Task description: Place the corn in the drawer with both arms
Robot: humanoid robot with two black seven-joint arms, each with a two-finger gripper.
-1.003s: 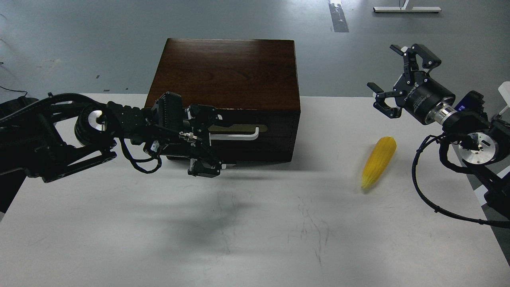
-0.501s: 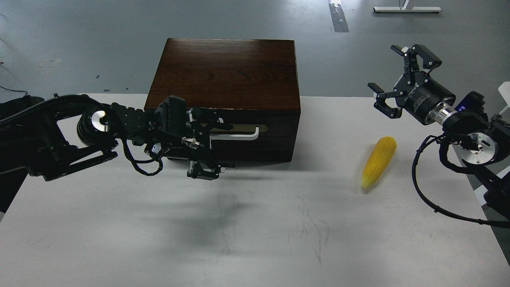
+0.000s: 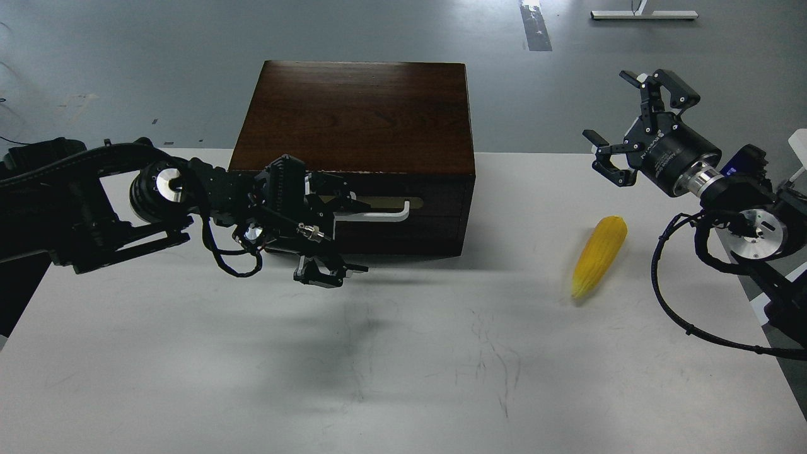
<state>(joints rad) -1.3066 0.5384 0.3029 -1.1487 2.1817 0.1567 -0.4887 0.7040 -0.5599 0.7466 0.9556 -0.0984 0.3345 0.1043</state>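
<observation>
1. One corn [image 3: 599,256] lay on the white desk [image 3: 403,353], right of one closed drawer [image 3: 403,214].
2. Two arms: the left claw [image 3: 343,233] spread apart before the handle [image 3: 378,213], hiding its left end; the right claw [image 3: 621,126] hung apart, empty.

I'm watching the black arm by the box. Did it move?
Yes. The left gripper slid rightward along the drawer front, toward the white handle.

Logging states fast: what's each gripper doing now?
Left gripper: open, at the drawer handle, holding nothing.
Right gripper: open, empty.
</observation>
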